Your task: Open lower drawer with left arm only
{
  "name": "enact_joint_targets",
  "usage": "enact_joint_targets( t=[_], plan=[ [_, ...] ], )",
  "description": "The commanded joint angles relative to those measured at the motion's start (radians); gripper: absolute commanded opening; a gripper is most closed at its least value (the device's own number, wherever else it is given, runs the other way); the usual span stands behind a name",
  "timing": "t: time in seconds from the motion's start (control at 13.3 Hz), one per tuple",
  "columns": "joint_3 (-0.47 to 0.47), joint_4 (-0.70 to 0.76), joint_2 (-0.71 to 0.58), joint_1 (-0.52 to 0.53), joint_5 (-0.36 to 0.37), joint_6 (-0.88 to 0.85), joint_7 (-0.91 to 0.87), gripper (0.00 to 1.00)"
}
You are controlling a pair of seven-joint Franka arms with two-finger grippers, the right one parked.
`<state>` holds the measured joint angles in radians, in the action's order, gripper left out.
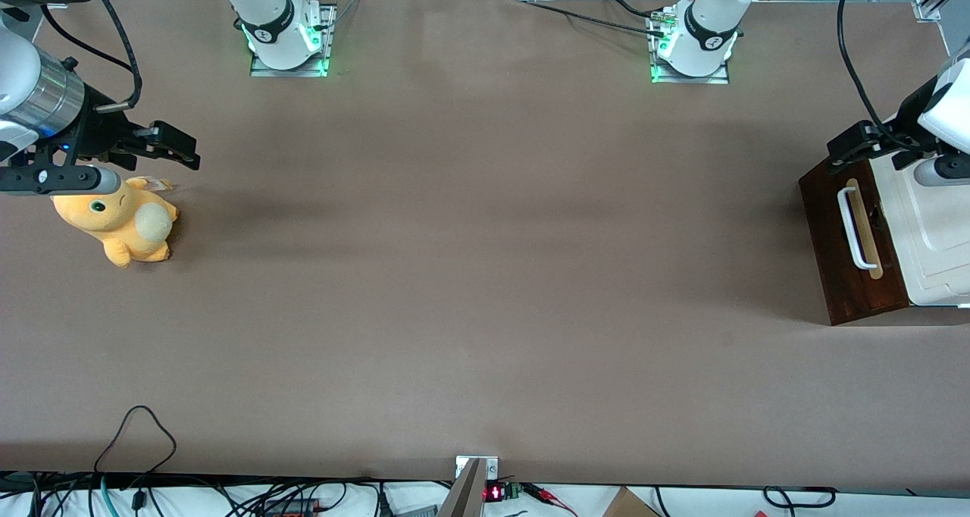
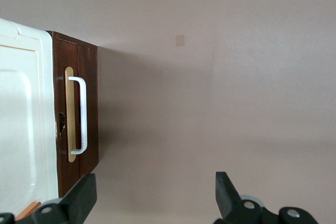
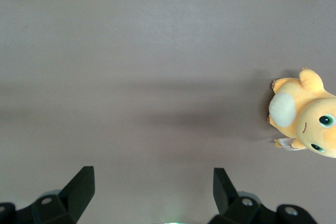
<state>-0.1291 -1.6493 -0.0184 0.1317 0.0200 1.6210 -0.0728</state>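
Lower drawer (image 1: 849, 244): sat at the working arm's end of the worktop (image 1: 470, 274), its dark brown front turned toward the open middle of the worktop, which left room for it to slide out; it looked fully shut.
Handle (image 2: 81, 115): a white bar standing off the drawer front over a pale wood strip (image 2: 69, 114), so there was a gap a finger could hook into.
Cream-white panel (image 1: 928, 236): lay above the drawer as the top of the cabinet, no part of the job.
Left arm (image 1: 951, 115): reached in over the cabinet, above the drawer, presumably staged for a descent in front of the handle.
Gripper (image 2: 156, 195): hung above the worktop just in front of the drawer front, fingers spread wide apart, holding nothing and touching nothing; the handle lay off to one side of the gap, not between the fingers.
Judgement: the approach seemed only begun; the gripper would need to drop and line up with the bar before any pull.
Plush toy (image 1: 121, 217): an orange one lay well apart from the drawer, toward the parked arm's end.
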Motion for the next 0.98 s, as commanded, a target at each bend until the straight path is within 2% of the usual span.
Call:
enact_joint_targets(
  t=[0.0,0.9],
  plan=[
    [-0.003,0.022,-0.002,0.009,-0.020,-0.029,0.025,1.00],
    [-0.003,0.042,0.005,0.008,-0.018,-0.082,0.028,1.00]
  ],
)
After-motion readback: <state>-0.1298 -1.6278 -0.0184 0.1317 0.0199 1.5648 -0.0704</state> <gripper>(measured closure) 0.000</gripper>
